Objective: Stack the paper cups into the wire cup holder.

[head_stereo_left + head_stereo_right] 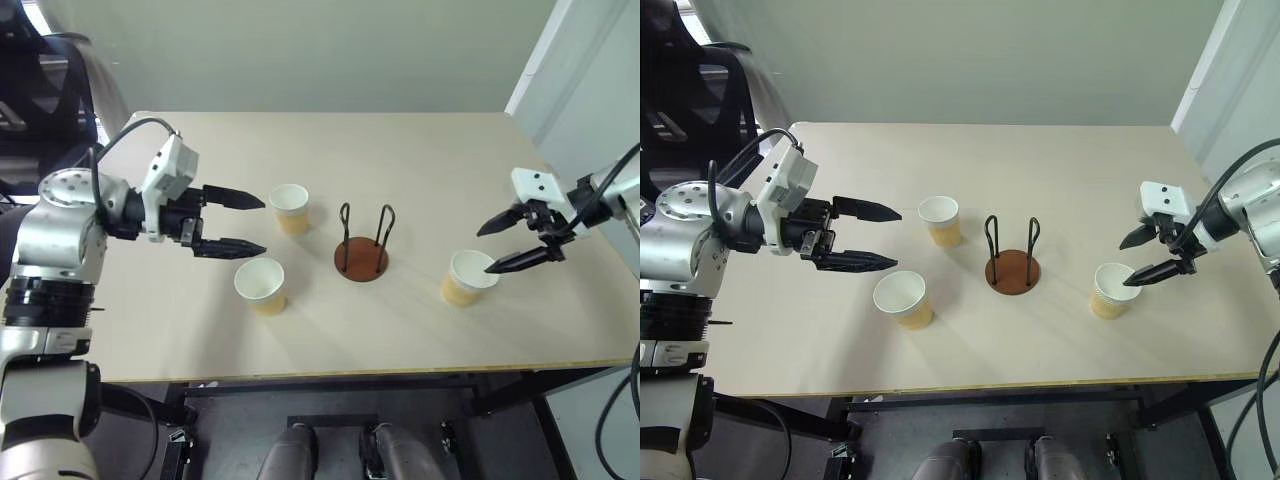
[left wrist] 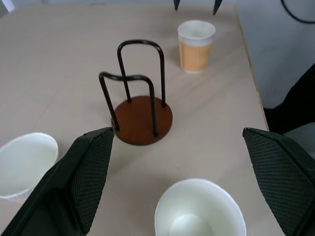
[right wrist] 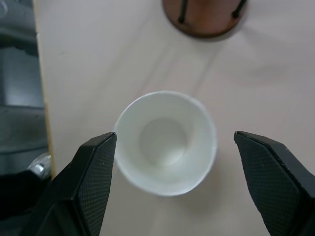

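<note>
While all three paper cups are standing upright and apart on the pale table point(image 1: 420, 150), none is sitting in the wire cup holder point(image 1: 361, 258) yet, so the work appears to be at its very start. At the right of the frame the right gripper point(image 1: 490, 247) is hanging with its jaws spread wide and empty, just above and beside the right cup point(image 1: 468, 277), and its wrist view is looking straight down into that cup point(image 3: 165, 142) with one black finger point(image 3: 91, 172) on either side of the rim. This seems to be the step in hand: to do it well, the gripper should probably be lowering squarely so the fingers are straddling the wall below the rolled rim, closing gently enough not to crush thin paper, then lifting clear before carrying the cup toward the holder at centre frame. At the left of the frame the left gripper point(image 1: 252, 222) is pointing toward the middle, jaws likewise wide apart and holding nothing, between the upper cup point(image 1: 290, 208) and the lower cup point(image 1: 261, 285). Each cup is looking tan on the outside, white inside, tapering toward the base, with a white rolled rim. The holder is showing a round reddish-brown disc with two thin dark wire loops rising from it, and it is standing empty between the two left cups and the right one.
</note>
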Robot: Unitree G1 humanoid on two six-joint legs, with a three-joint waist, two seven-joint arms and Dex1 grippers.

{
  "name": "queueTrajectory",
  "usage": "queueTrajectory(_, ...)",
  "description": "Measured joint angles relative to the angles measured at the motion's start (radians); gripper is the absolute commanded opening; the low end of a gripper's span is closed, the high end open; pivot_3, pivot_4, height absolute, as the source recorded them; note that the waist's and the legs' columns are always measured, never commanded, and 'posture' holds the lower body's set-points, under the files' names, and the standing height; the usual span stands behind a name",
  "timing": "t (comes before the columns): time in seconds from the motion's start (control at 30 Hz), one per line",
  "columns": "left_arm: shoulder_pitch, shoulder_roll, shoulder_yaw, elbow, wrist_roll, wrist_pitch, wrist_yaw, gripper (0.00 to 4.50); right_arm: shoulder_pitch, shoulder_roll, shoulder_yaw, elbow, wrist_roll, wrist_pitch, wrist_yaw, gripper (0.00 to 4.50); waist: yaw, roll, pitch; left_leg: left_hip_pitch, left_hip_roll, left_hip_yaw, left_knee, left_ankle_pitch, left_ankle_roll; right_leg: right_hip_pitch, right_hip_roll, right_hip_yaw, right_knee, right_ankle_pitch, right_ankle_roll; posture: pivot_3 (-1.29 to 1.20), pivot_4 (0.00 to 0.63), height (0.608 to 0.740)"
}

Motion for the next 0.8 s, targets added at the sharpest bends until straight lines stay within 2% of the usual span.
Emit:
queueTrajectory(0.3,-0.007,0.0,0.0,0.0,0.016,-0.001,-0.01,4.5,0.042,-0.049,0.04,-0.083,0.02,-0.011,0.0,3.85,0.001,0.0,0.0,-0.004,-0.001,-0.001,0.007,-0.003,0.005,0.0,0.0,0.0,0.0,0.001,0.006,0.0,0.15,0.74)
queueTrajectory(0.57,0.023,0.013,0.007,-0.003,0.014,0.005,-0.009,4.5,0.107,-0.052,0.067,-0.106,-0.023,-0.111,0.0,3.85,0.004,0.0,0.0,-0.005,-0.001,-0.001,0.01,-0.004,0.006,0.0,0.0,0.0,0.0,0.002,0.007,0.0,0.15,0.74)
queueTrajectory(0.77,0.034,0.014,0.021,-0.01,0.013,0.003,-0.004,4.5,0.116,-0.001,0.069,-0.06,-0.101,-0.182,0.0,3.85,0.003,0.0,0.0,-0.005,-0.001,-0.001,0.013,-0.004,0.007,0.0,0.0,0.0,0.0,0.002,0.006,0.0,0.15,0.74)
queueTrajectory(0.8,0.039,0.014,0.026,-0.01,0.014,0.001,-0.001,4.5,0.116,0.009,0.069,-0.05,-0.114,-0.192,0.0,3.7,0.003,0.0,0.0,-0.006,-0.001,-0.001,0.013,-0.004,0.007,0.0,0.0,0.0,0.0,0.002,0.006,0.0,0.15,0.74)
